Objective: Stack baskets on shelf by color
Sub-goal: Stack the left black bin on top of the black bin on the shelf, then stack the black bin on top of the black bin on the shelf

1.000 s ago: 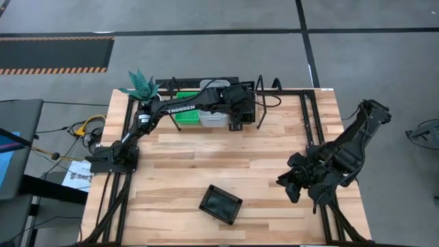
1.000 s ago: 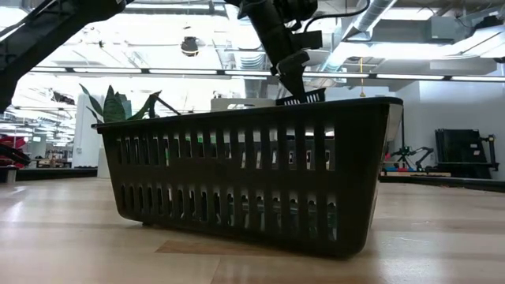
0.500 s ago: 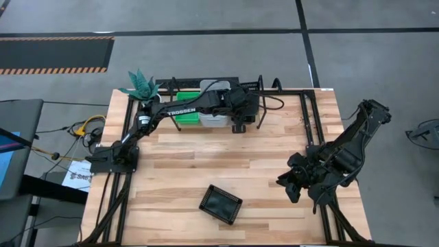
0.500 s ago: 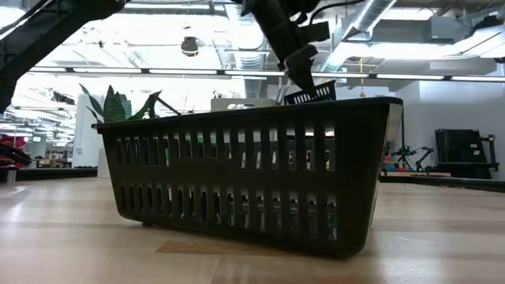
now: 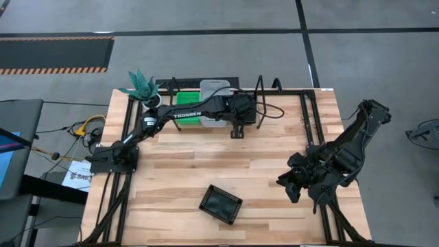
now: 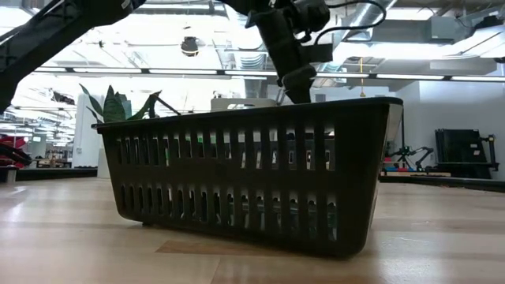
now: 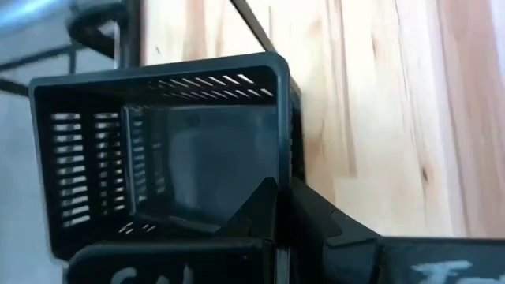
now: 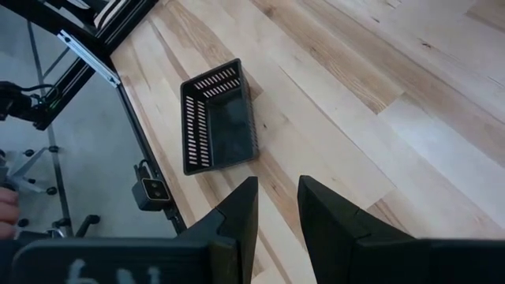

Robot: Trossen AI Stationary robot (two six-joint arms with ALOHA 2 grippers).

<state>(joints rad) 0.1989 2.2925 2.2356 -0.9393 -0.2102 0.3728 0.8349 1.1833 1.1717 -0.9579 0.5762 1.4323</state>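
**Left hand pinching black basket at the shelf**

Right now I see my left hand (image 5: pixel 238 128) reached across to the far edge of the bench (image 5: pixel 274 171), at the shelf (image 5: pixel 264 92). Its fingers are closed tight on the wall of a black basket (image 7: pixel 166 158); the left wrist view shows the mesh-sided tray gripped by one short side, open face toward the camera. From above, the basket itself is mostly hidden under the wrist, so I cannot tell whether it touches the shelf board. In the low view the left arm comes down behind the near basket's rim.

On the shelf, left of that hand, a green basket (image 5: pixel 184 115) sits just beside a translucent white basket (image 5: pixel 214 89); how many are stacked in each I cannot tell.

A second black basket (image 5: pixel 221 204) lies alone on the near part of the bench, turned at an angle, well apart from the shelf. It fills the low view (image 6: pixel 245 181) and shows in the right wrist view (image 8: pixel 217 118).

My right hand (image 8: pixel 276 197) waits at the right side of the bench, fingers partly apart, holding nothing.

A potted plant (image 5: pixel 139 85) stands at the far left corner.
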